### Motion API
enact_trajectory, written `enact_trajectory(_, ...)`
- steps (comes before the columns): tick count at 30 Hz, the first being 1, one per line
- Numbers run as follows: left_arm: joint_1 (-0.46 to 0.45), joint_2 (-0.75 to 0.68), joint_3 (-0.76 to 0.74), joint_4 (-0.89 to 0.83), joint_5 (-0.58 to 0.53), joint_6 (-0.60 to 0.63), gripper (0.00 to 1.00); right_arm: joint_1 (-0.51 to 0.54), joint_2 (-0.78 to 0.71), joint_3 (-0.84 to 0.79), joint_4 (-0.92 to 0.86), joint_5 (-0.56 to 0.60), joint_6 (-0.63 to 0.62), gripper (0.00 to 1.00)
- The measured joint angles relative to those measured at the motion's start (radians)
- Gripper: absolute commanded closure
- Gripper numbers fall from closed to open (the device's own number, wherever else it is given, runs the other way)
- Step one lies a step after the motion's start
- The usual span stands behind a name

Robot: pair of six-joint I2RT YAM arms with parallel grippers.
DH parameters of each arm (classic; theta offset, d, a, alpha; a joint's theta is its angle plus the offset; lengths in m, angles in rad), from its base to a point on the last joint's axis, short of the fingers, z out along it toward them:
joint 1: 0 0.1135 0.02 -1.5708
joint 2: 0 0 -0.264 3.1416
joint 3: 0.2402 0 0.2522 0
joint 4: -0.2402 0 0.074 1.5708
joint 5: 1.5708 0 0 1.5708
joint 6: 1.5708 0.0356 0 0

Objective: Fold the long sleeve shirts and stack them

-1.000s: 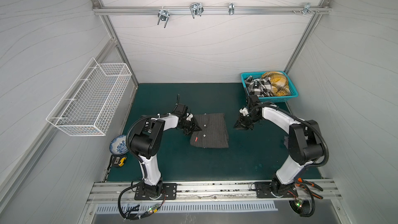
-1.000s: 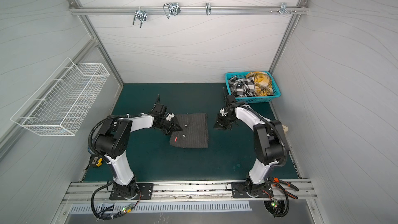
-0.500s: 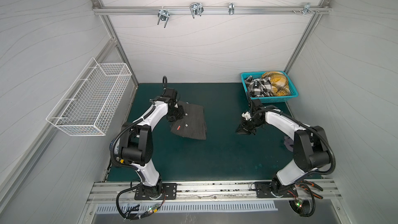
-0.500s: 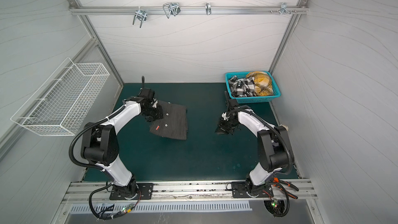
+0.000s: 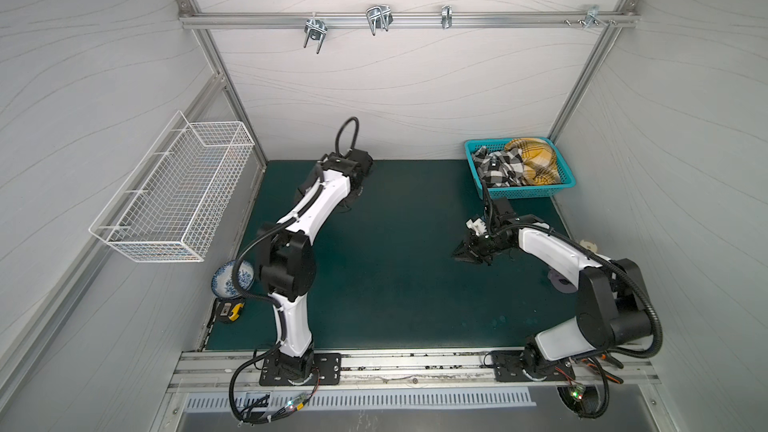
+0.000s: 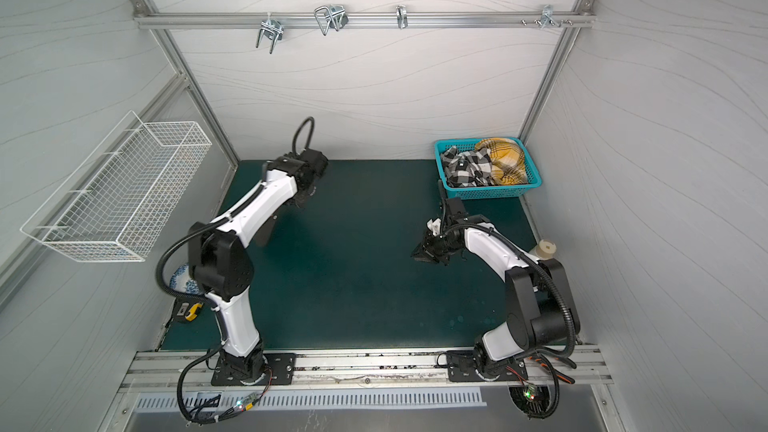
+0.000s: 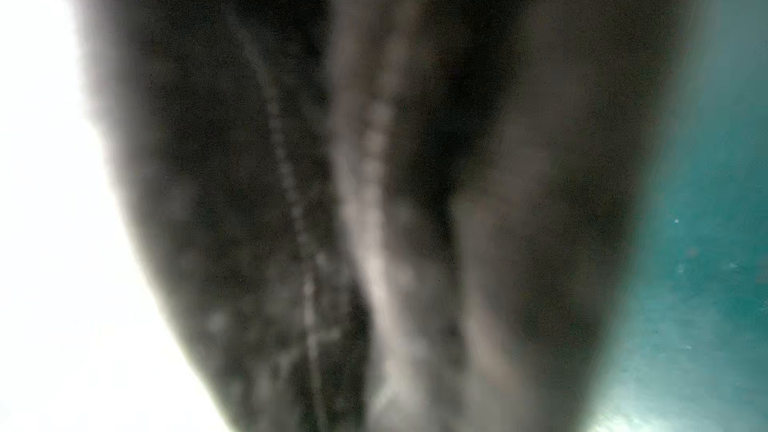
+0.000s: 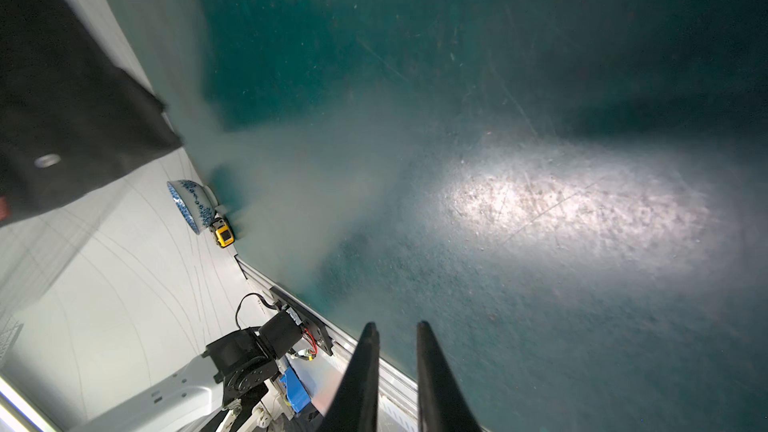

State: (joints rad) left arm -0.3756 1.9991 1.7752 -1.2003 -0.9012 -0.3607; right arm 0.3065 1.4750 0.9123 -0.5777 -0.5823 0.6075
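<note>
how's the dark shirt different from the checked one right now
Colour: the dark shirt is plain charcoal with a pale button; the checked shirt is black and white.
Place: the dark shirt hangs raised by the left arm; the checked shirt lies in the teal basket.
Shape: the dark shirt hangs in folds, the checked shirt crumpled.
Both are cloth shirts.

The right gripper (image 8: 395, 323) hangs over the green mat (image 8: 540, 76) — jaws slightly apart — with a bowl (image 8: 193, 205) and tape measure (image 8: 223, 235) side by side at the mat's edge, and a blurred dark shirt (image 8: 62, 97) past them.
</note>
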Motion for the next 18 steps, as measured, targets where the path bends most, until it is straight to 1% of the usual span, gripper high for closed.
enact_trajectory(1, -0.027, 0.057, 0.000, -0.011, -0.005, -0.038, 1.00, -0.007, -0.011, -0.016, 0.009, -0.006, 0.003, 0.81)
enact_trajectory(2, -0.055, 0.108, 0.000, -0.019, -0.008, -0.069, 0.85, -0.013, -0.021, -0.030, 0.016, -0.008, 0.005, 0.80)
enact_trajectory(3, -0.089, 0.165, 0.009, -0.034, -0.003, -0.107, 0.61, -0.022, -0.036, -0.049, 0.023, -0.011, 0.006, 0.79)
enact_trajectory(4, -0.132, 0.229, 0.034, -0.052, 0.005, -0.146, 0.42, -0.030, -0.053, -0.066, 0.024, -0.012, 0.006, 0.76)
enact_trajectory(5, -0.167, 0.278, 0.067, -0.073, 0.015, -0.180, 0.34, -0.037, -0.072, -0.081, 0.022, -0.012, 0.006, 0.73)
enact_trajectory(7, -0.266, 0.383, 0.177, -0.120, 0.060, -0.261, 0.28, -0.049, -0.125, -0.104, 0.005, -0.011, 0.002, 0.64)
enact_trajectory(8, -0.309, 0.414, 0.228, -0.123, 0.090, -0.292, 0.25, -0.054, -0.154, -0.109, -0.010, -0.009, 0.001, 0.61)
enact_trajectory(9, -0.356, 0.432, 0.280, -0.126, 0.124, -0.321, 0.17, -0.058, -0.188, -0.111, -0.031, -0.005, -0.003, 0.57)
enact_trajectory(10, -0.396, 0.434, 0.323, -0.127, 0.168, -0.350, 0.02, -0.061, -0.225, -0.111, -0.053, 0.000, -0.009, 0.55)
enact_trajectory(12, -0.463, 0.390, 0.362, -0.109, 0.256, -0.381, 0.01, -0.063, -0.293, -0.107, -0.098, 0.010, -0.016, 0.53)
enact_trajectory(14, -0.490, 0.289, 0.341, -0.077, 0.357, -0.403, 0.02, -0.064, -0.347, -0.096, -0.145, 0.023, -0.026, 0.53)
enact_trajectory(15, -0.482, 0.216, 0.306, -0.053, 0.407, -0.408, 0.09, -0.064, -0.364, -0.090, -0.166, 0.027, -0.031, 0.54)
enact_trajectory(16, -0.458, 0.131, 0.253, -0.020, 0.456, -0.406, 0.21, -0.063, -0.373, -0.082, -0.190, 0.033, -0.035, 0.55)
enact_trajectory(17, -0.420, 0.047, 0.190, 0.017, 0.502, -0.410, 0.31, -0.057, -0.374, -0.073, -0.209, 0.040, -0.038, 0.55)
enact_trajectory(18, -0.350, -0.057, 0.102, 0.071, 0.557, -0.393, 0.46, -0.046, -0.370, -0.062, -0.225, 0.053, -0.041, 0.56)
